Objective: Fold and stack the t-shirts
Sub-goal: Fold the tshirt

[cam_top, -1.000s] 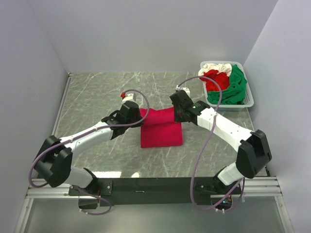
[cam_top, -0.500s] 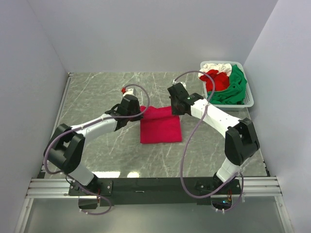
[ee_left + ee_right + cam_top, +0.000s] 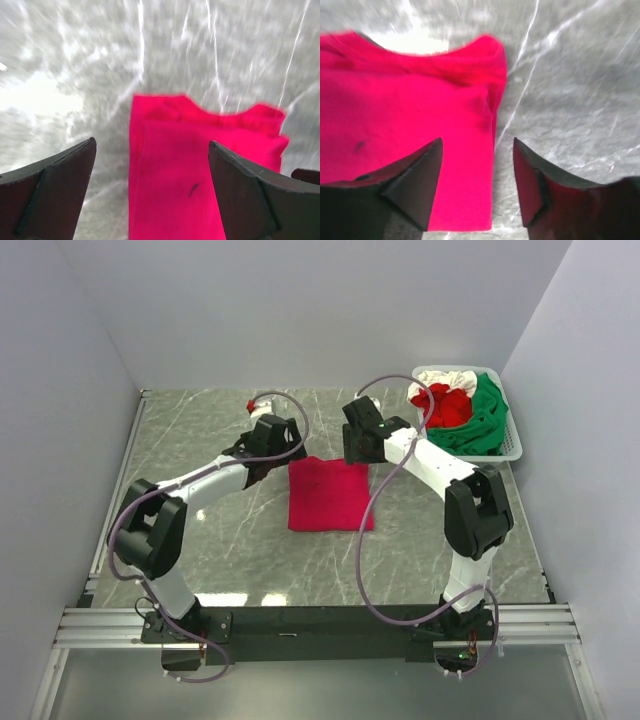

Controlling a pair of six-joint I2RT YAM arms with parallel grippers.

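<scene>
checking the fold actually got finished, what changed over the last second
Both arms swung toward the far side of the table. The left gripper and right gripper, shut a second ago, opened and let go of the crimson t-shirt, which now lies folded flat between them. The basket stayed put.

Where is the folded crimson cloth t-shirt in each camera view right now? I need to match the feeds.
Top external: the folded crimson cloth t-shirt lies flat at the centre of the table.
Left wrist: it fills the lower centre of the picture.
Right wrist: it covers the left and centre.
Shared landmark: the grey marbled tabletop, whose white veins border the shirt in all three views.
</scene>
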